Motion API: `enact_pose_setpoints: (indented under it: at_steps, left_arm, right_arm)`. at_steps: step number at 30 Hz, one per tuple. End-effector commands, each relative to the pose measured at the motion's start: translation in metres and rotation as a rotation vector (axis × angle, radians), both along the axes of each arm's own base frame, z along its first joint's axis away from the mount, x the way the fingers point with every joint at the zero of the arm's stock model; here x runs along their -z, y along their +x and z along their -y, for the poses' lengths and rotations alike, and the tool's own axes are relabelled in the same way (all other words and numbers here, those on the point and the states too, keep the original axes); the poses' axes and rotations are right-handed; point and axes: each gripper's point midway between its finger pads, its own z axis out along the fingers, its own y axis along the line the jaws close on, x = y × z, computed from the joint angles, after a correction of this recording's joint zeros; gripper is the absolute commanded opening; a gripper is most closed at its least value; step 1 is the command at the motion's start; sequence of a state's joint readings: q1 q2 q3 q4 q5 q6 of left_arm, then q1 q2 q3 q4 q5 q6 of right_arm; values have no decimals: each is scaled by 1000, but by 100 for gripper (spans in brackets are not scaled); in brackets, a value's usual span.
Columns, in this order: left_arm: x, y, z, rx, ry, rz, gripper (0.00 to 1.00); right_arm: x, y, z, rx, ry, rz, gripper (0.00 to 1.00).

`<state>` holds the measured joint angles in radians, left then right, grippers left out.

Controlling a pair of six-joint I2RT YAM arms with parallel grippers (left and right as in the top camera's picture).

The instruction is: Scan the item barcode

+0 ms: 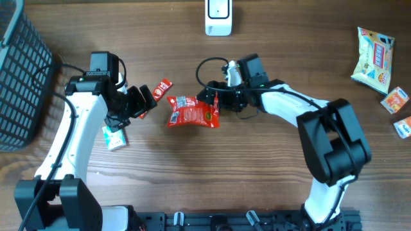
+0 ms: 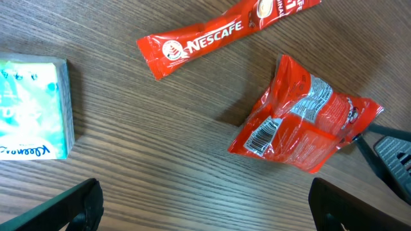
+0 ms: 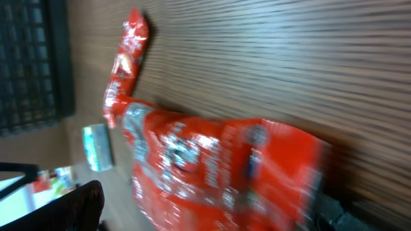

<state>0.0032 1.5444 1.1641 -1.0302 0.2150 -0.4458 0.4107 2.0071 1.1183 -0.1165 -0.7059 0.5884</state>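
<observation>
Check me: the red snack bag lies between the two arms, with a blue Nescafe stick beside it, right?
Not quite: the Nescafe stick beside the red snack bag is red, not blue, as the left wrist view shows. The rest is right.

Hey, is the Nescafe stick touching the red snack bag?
Apart. The left wrist view shows a strip of bare table between the Nescafe stick and the top corner of the red snack bag.

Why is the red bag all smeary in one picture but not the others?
Right wrist view: the red bag is smeared, likely very close to the lens; left wrist view: sharp, barcode stripes show, foil shines; overhead view: clear, just small.
</observation>
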Motion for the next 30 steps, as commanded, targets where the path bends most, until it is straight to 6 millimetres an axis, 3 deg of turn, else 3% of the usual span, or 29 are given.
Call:
enact_pose_setpoints:
  at_steps: [1,5,7,14,16,19,26,30]
  left_arm:
    - [2,-4,0,15,-9,-12,100]
    - [2,-4,0,15,-9,-9,100]
    - [2,-3,0,15,-9,-6,100]
    - [2,-3,0,15,-9,-7,100]
    - [2,-3,0,15,-9,-6,100]
    - [2,-3,0,15,-9,-7,100]
    - [2,-5,0,15,-9,-12,100]
    - [3,-7,0,15,-9,-23,100]
  right_arm:
    - [61,-36,-3,21,-57,-226,99]
    - [66,-43,-7,6,-53,-249,92]
    - [66,-46,-10,-5,-54,-249,78]
    - [69,-60,-17,-29,-79,-272,47]
    - [71,-61,-17,-17,-92,-282,34]
    - [71,-60,-17,-14,-94,-279,6]
    - [62,-41,-15,14,-107,-209,4]
    - [34,-11,-6,59,-136,-83,4]
